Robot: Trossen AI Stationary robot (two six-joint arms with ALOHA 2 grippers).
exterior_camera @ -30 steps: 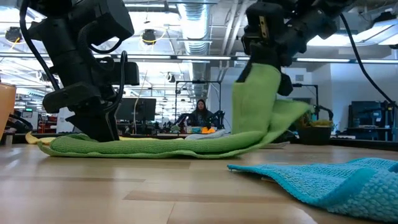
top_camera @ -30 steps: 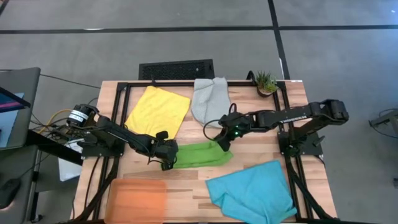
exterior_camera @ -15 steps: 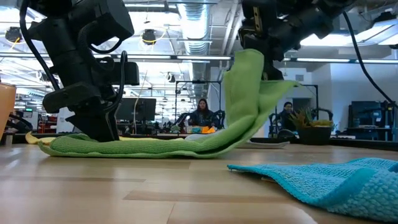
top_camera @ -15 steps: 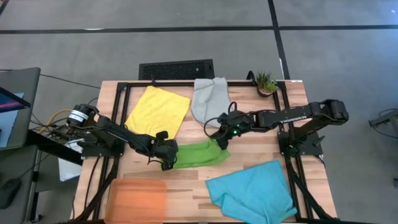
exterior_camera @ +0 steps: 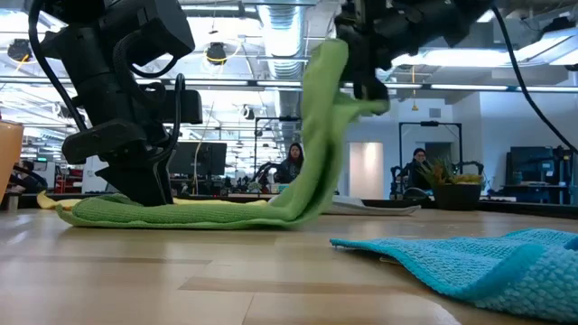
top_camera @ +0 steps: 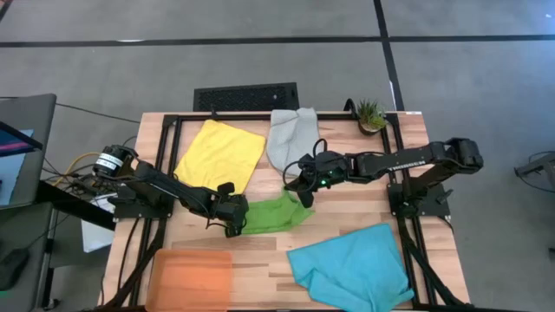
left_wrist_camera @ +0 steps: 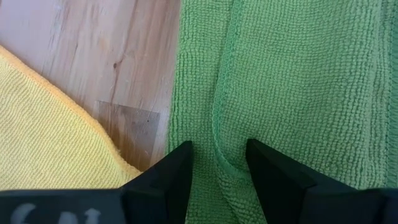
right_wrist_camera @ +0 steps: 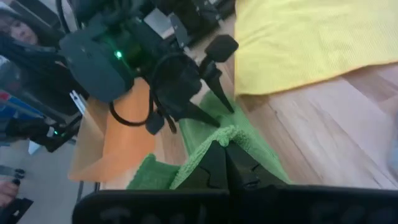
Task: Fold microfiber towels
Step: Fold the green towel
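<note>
The green towel [top_camera: 276, 213] lies at the table's middle, its left end flat on the wood and its right end raised. My left gripper [top_camera: 232, 220] stands on the left end, fingers close together on the cloth. My right gripper [top_camera: 303, 187] is shut on the raised right end, high above the table in the low view [exterior_camera: 354, 56]. The yellow towel [top_camera: 219, 153] and the light grey towel [top_camera: 290, 139] lie flat at the far side. The turquoise towel [top_camera: 351, 264] lies rumpled at the near right. My left gripper comes from above, pointing down, at the green towel's left end [exterior_camera: 99, 209]. A hemmed edge [left_wrist_camera: 217, 146] runs up between its two fingers, which stand close on either side of it. That end stays flat on the table. My right gripper pinches the green towel's right end [right_wrist_camera: 231, 133] between its two shut fingers. In the low view that end [exterior_camera: 327, 63] is lifted high. The cloth hangs from it in a slack curve down to the table [exterior_camera: 298, 206].
An orange tray [top_camera: 192, 276] lies at the near left corner. A small potted plant [top_camera: 370, 113] stands at the far right corner. Bare wood shows between the green and turquoise towels. People sit in the room behind the table [exterior_camera: 293, 164].
My right gripper has risen and gone toward the table's left with the green towel's right end. That end has lifted higher and swung over toward the left end. The left end has stayed flat under my left gripper.
</note>
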